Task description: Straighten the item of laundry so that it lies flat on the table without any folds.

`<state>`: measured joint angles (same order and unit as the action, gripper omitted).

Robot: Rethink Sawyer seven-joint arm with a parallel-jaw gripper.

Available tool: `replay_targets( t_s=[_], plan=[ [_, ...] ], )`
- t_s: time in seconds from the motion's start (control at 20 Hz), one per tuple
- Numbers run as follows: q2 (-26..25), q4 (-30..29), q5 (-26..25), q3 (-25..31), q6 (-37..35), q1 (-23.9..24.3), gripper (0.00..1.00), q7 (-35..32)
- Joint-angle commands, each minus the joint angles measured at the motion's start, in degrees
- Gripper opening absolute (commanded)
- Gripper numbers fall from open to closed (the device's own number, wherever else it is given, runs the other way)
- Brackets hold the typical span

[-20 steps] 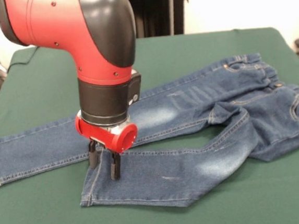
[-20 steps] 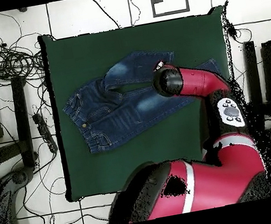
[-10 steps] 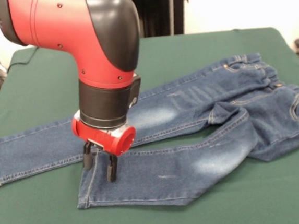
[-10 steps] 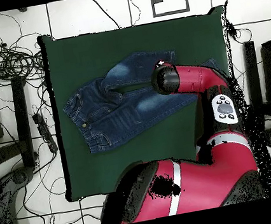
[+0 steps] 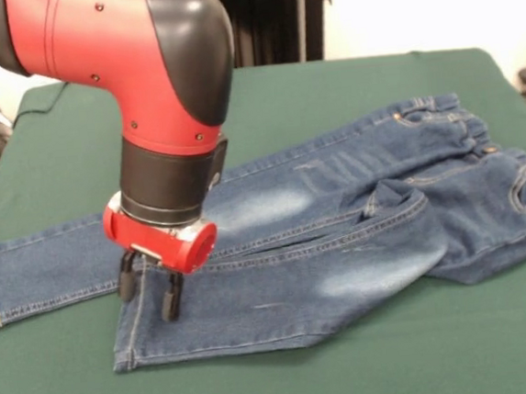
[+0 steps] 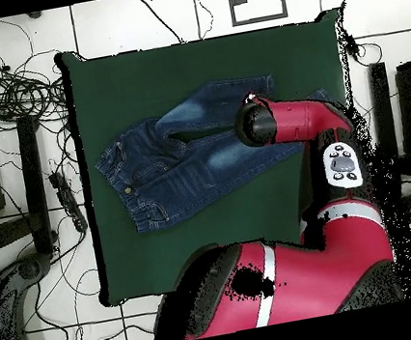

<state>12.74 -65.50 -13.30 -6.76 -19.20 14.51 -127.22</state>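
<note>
On the green tabletop [image 5: 346, 88] the jeans [image 5: 340, 236] lay spread, waistband toward the right of the front view, the two legs reaching left. Near the cuff of the nearer leg the hand [image 5: 147, 288] stood upright, its two black fingers [image 5: 170, 299] wide apart and holding nothing. That nearer leg lay partly over the farther one, with creases at the crotch.

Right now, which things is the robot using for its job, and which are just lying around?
For the job:
- the jeans
- the green table
- the gripper, its tips down on the near leg's cuff end

Just lying around:
- the tangled cables on the floor beside the table
</note>
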Motion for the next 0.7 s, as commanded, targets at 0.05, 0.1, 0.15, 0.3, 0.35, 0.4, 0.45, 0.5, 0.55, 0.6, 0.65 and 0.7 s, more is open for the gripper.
replay_targets(
  t_s=[0.05,0.1,0.15,0.3,0.35,0.4,0.45,0.5,0.55,0.6,0.65,0.7],
  plan=[
    [-10.21,-3.34,-6.46,-1.04,-1.82,0.97,1.0,1.81],
    [-10.37,-3.19,-6.62,-1.13,-1.58,0.85,1.0,1.38],
    [-10.68,-2.87,-6.8,-1.45,-1.08,0.58,1.0,0.82],
    [-12.37,-0.92,-7.55,-2.94,1.35,-0.45,1.0,-0.83],
    [-13.27,0.13,-7.84,-3.61,2.57,-0.83,1.0,-1.34],
    [-14.18,1.16,-7.9,-4.21,3.66,-1.13,1.0,-1.96],
    [-14.99,2.03,-7.93,-4.46,4.73,-1.15,1.0,-2.25],
    [-15.91,2.93,-7.98,-4.95,6.34,-1.31,1.0,-2.89],
    [-17.0,4.05,-8.03,-5.62,8.3,-1.57,1.0,-3.64],
    [-18.13,5.15,-7.92,-6.24,10.26,-1.75,1.0,-4.36],
    [-19.22,6.14,-7.62,-7.08,12.13,-2.07,1.0,-5.22],
    [-20.21,7.04,-7.05,-7.92,13.13,-2.4,1.0,-6.12]
  ],
)
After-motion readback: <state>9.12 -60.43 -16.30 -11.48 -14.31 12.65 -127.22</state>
